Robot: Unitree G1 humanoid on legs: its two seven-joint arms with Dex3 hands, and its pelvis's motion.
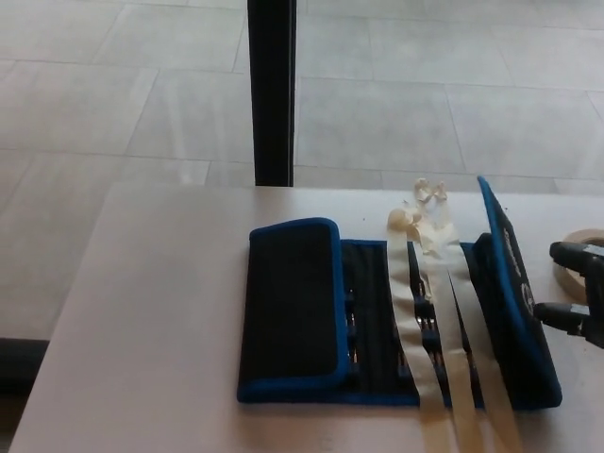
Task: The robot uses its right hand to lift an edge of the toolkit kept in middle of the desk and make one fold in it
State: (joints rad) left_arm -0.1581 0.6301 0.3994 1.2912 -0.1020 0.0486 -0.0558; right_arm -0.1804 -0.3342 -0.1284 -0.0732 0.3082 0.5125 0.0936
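The toolkit (377,321), a black fabric roll edged in blue, lies on the white desk (151,321), toward its near right part; its long axis runs left to right across the desk, parallel to the near edge; the left end panel is folded flat over the middle, and the right end panel stands raised, nearly upright, leaning slightly left, its blue rim pointing up and away. The right hand (578,288) shows only at the picture's right border, just beside the outer face of that raised panel; two black fingertips (566,253) are visible, one above the other with a gap between them, but whether they touch or grip the flap cannot be told, since most of the hand is cut off by the frame. Three pale tape strips (444,330) run from the far side of the toolkit across its open middle and on to the picture's bottom border, with crumpled ends by the far rim. A roll of tape (571,269) lies on the desk behind the fingertips. A black post (274,90) stands beyond the desk on the tiled floor (425,104).
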